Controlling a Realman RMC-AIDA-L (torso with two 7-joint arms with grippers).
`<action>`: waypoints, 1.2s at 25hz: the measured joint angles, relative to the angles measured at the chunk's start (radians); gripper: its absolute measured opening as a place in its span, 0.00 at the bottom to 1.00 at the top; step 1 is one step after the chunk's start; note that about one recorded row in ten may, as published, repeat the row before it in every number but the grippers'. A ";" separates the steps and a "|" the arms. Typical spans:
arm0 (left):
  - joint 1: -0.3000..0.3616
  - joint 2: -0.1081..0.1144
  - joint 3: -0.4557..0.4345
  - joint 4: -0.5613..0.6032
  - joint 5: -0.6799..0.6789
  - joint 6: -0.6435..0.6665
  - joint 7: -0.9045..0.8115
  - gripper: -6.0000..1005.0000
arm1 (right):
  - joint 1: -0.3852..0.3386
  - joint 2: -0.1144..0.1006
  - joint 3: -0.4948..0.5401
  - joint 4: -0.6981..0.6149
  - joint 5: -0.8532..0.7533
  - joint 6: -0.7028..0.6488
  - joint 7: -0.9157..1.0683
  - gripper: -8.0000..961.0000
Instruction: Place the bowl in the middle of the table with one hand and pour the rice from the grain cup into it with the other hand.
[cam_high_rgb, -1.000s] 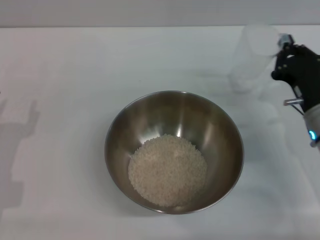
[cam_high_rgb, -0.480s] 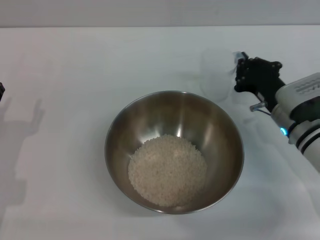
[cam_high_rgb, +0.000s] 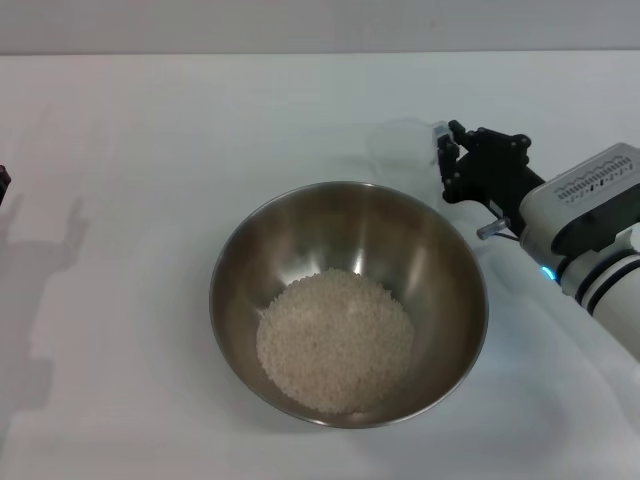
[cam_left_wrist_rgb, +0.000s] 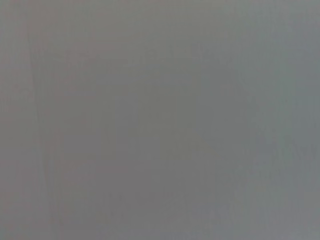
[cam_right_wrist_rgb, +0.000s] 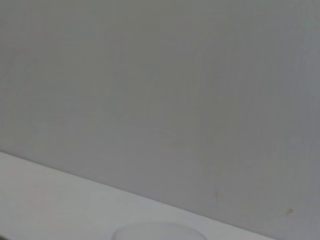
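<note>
The steel bowl (cam_high_rgb: 440, 250) stands in the middle of the white table (cam_high_rgb: 130, 130). A mound of rice (cam_high_rgb: 335, 340) lies in its bottom. My right gripper (cam_high_rgb: 447, 162) is just beyond the bowl's far right rim and is shut on the grain cup (cam_high_rgb: 402, 150). The cup is faint and translucent, looks empty, and stands about upright at the gripper's left. Its rim also shows in the right wrist view (cam_right_wrist_rgb: 155, 231). Of my left gripper only a dark sliver (cam_high_rgb: 2, 186) shows at the left edge of the head view.
The left wrist view shows only a plain grey surface. The right wrist view shows a grey wall (cam_right_wrist_rgb: 160, 90) above the table's far edge. The left arm's shadow (cam_high_rgb: 40, 260) lies on the table's left side.
My right gripper has carried the cup leftward from the table's far right corner to a spot just behind the bowl's far right rim. The bowl and rice have not moved.
</note>
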 joint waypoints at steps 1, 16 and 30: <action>0.000 0.000 0.000 0.000 0.000 0.000 0.000 0.84 | -0.002 0.001 0.000 0.000 -0.004 0.000 0.001 0.05; 0.003 0.000 0.000 0.004 0.000 0.000 0.000 0.84 | -0.096 0.000 -0.007 0.044 -0.019 -0.073 0.000 0.51; 0.009 0.000 0.000 0.010 -0.007 0.000 0.000 0.84 | -0.318 -0.003 0.014 0.084 -0.012 -0.430 0.009 0.74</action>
